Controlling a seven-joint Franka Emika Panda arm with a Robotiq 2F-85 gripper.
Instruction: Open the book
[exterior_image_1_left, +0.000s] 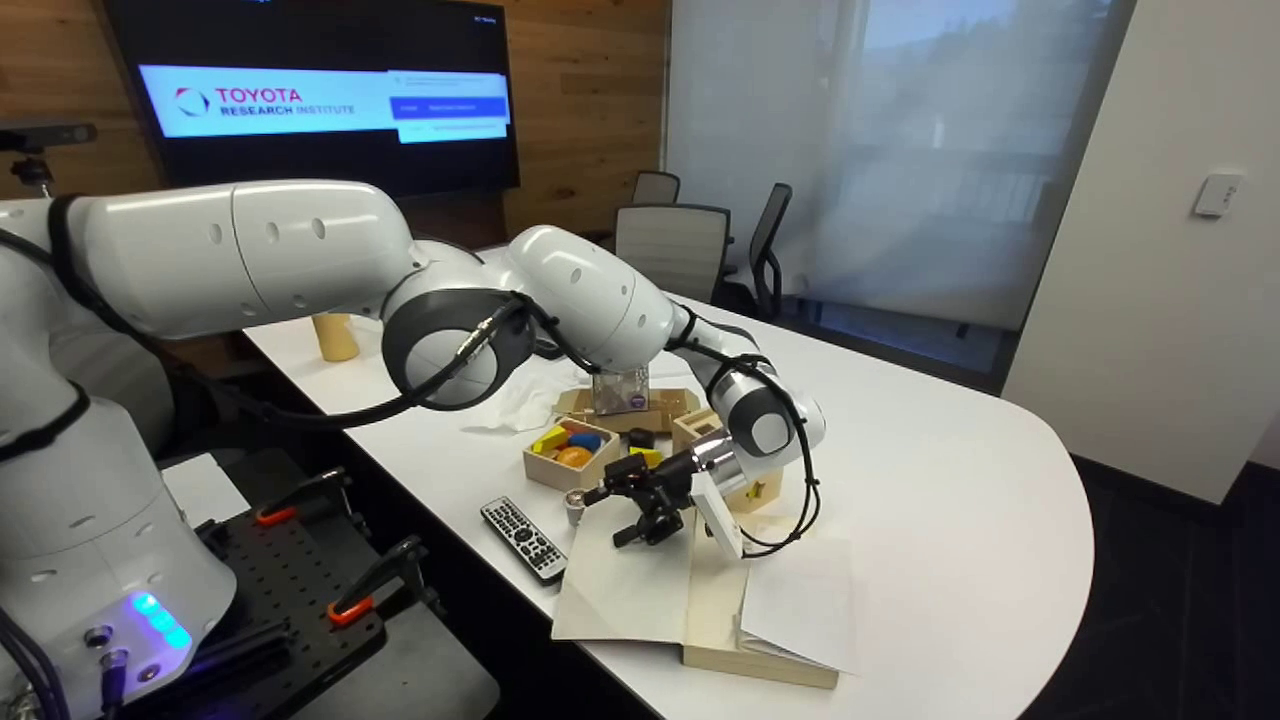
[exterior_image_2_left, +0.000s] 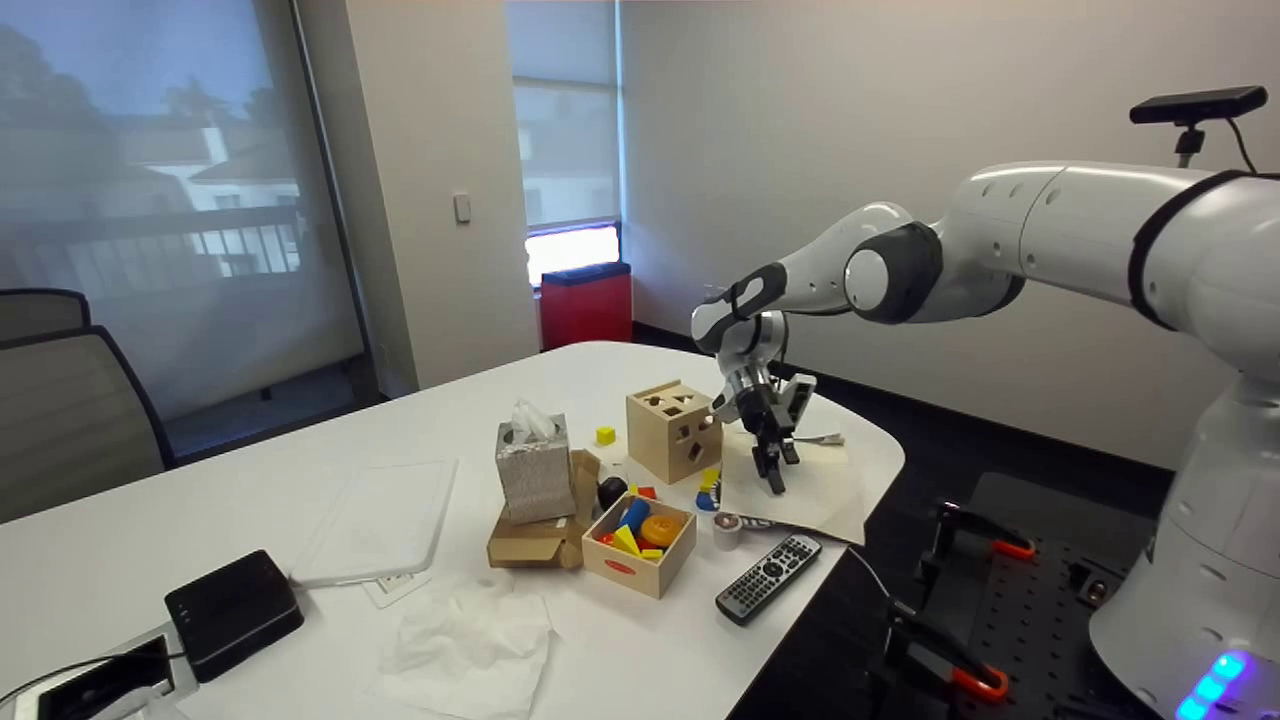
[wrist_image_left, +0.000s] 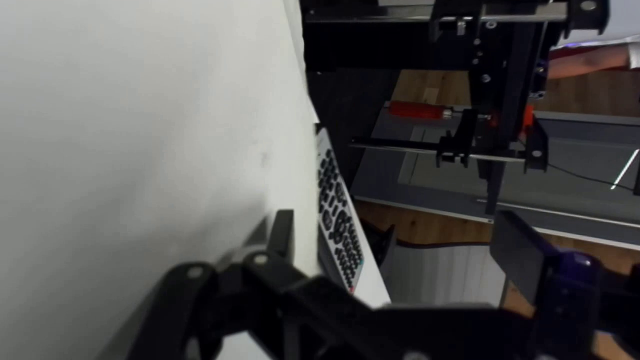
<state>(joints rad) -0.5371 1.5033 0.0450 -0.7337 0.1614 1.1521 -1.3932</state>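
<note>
The book lies open on the table, with its pale inner cover side (exterior_image_1_left: 625, 600) spread flat toward the robot's base. Its thicker page block (exterior_image_1_left: 715, 625) lies on the far side, with some white leaves (exterior_image_1_left: 800, 600) lifted at its outer part. The book also shows in an exterior view (exterior_image_2_left: 800, 500) and as a pale surface filling the left of the wrist view (wrist_image_left: 150, 125). The dark outer cover is face down and hidden. My gripper (exterior_image_1_left: 610, 517) is tilted low over the inner cover side. In the wrist view its fingers (wrist_image_left: 395, 230) are wide apart with nothing between them. I cannot tell whether a finger touches the book.
A remote (exterior_image_1_left: 523, 540) and a small cup (exterior_image_2_left: 727, 531) lie close to the book's edge. A wooden shape-sorter cube (exterior_image_2_left: 675, 435), a box of blocks (exterior_image_2_left: 640, 560) and a tissue box (exterior_image_2_left: 535, 470) stand beyond. The table edge (exterior_image_1_left: 620, 680) runs under the book's near corner.
</note>
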